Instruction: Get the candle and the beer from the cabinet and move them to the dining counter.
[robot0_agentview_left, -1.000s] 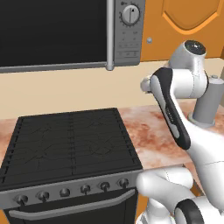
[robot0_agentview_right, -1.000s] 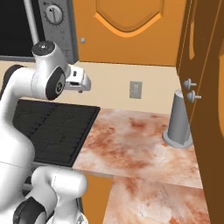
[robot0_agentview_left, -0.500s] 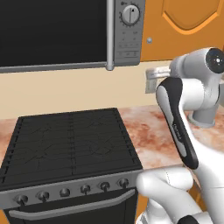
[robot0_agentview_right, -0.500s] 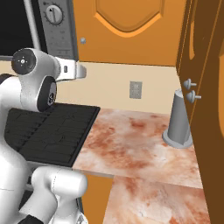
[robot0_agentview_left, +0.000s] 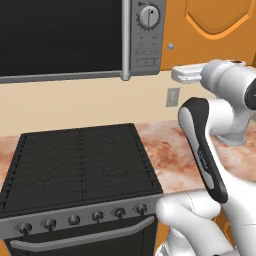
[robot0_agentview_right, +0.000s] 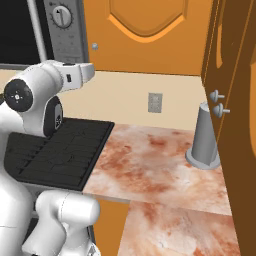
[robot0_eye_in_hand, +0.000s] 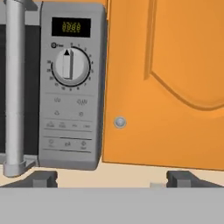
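The cabinet (robot0_eye_in_hand: 175, 87) is the orange wall cupboard with an arched raised-panel door, and the door is closed. Its small round grey knob (robot0_eye_in_hand: 120, 122) lies straight ahead of my gripper (robot0_eye_in_hand: 113, 179), at some distance. The gripper is open and nothing is between its two dark fingertips (robot0_eye_in_hand: 43, 178). From the base, the cabinet (robot0_agentview_left: 220, 30) (robot0_agentview_right: 145, 35) hangs above the white hand (robot0_agentview_left: 187, 74) (robot0_agentview_right: 80, 75), which points toward the wall below the door. The candle and the beer are hidden. The dining counter is out of view.
A grey microwave (robot0_agentview_left: 65, 35) (robot0_eye_in_hand: 70, 87) hangs just left of the cabinet. Below it sits a black stove (robot0_agentview_left: 80, 160) beside a marbled worktop (robot0_agentview_right: 150, 165). A grey canister (robot0_agentview_right: 204, 137) stands at the right, next to a tall dark wood panel (robot0_agentview_right: 235, 100) with knobs.
The arm has swung and its upper links have shifted sideways. The hand has risen a little toward the cabinet door. The gripper has stayed open.
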